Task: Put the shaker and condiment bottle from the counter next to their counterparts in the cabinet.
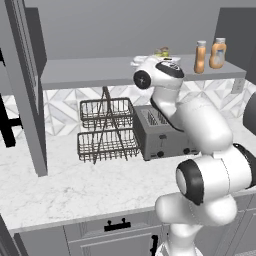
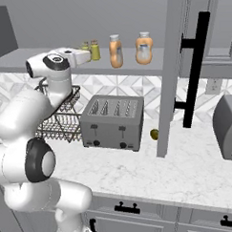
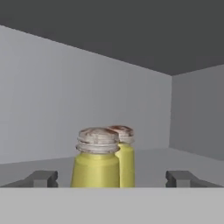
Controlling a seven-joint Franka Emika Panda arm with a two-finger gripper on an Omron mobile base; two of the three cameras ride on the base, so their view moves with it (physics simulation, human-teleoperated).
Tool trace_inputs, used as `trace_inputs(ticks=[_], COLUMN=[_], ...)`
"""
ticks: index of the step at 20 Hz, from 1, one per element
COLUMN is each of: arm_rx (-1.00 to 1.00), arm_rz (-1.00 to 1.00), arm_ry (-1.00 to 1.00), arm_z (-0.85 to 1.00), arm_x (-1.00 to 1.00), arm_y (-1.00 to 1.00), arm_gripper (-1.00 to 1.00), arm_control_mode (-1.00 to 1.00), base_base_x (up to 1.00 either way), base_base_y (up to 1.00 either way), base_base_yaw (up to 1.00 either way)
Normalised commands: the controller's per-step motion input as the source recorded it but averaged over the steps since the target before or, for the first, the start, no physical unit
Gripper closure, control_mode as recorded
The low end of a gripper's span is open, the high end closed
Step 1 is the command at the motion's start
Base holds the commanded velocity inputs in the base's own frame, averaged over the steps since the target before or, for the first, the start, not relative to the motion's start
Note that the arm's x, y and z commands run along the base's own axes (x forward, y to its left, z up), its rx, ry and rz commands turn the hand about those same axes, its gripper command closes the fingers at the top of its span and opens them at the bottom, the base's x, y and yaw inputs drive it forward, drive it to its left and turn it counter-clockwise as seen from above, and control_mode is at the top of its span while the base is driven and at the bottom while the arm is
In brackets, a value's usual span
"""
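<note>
Hand [image 3: 111, 178] fingers are seen spread wide in the hand view, one dark tip at each side, with the near shaker [image 3: 96, 158] standing free between them — released, not gripped. Going from largest to smallest: the cabinet [image 2: 135, 67] is open, its tall grey door [image 1: 25, 85] swung out at the left of the left base view, and its long shelf carries everything of interest. Below it the marble desk [image 1: 65, 185] holds a toaster [image 2: 112, 122] and a wire basket rack [image 1: 106, 129]. On the shelf the condiment bottle [image 2: 116, 51] stands upright just beside the pear-shaped orange bottle [image 2: 144, 48], so that half of the task is judged done. To their left, two small yellow shakers are seen close together; in the hand view the twin shaker [image 3: 124, 157] stands right behind the near one, partly hidden by it, and whether they touch cannot be told. A small olive object [image 2: 154, 134] lies on the desk by the cabinet side — too small to identify.

The placing of the shaker is judged complete. The next move calls for a straight withdrawal of the hand along the shelf, fingers kept wide, so that neither shaker is knocked.
</note>
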Motion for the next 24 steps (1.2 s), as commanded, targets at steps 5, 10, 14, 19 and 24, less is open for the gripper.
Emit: trace_inputs(ticks=[5,10,14,19,24], arm_rx=[0.0,0.0,0.0,0.0,0.0], arm_rz=[0.0,0.0,-0.02,-0.07,-0.03], arm_ry=[-0.11,-0.05,-0.01,0.0,0.03], arm_z=[0.0,0.0,-0.03,-0.1,-0.41], arm_x=[-0.59,-0.73,-0.86,-1.0,-0.94], arm_y=[0.0,0.02,0.0,0.0,0.0], arm_gripper=[-1.0,-1.0,-1.0,-1.0,-1.0], arm_control_mode=[-1.0,-1.0,-1.0,-1.0,-1.0], base_base_x=[0.0,0.0,0.0,0.0,0.0], base_base_y=[0.0,0.0,0.0,0.0,0.0], base_base_yaw=[0.0,0.0,0.0,0.0,0.0])
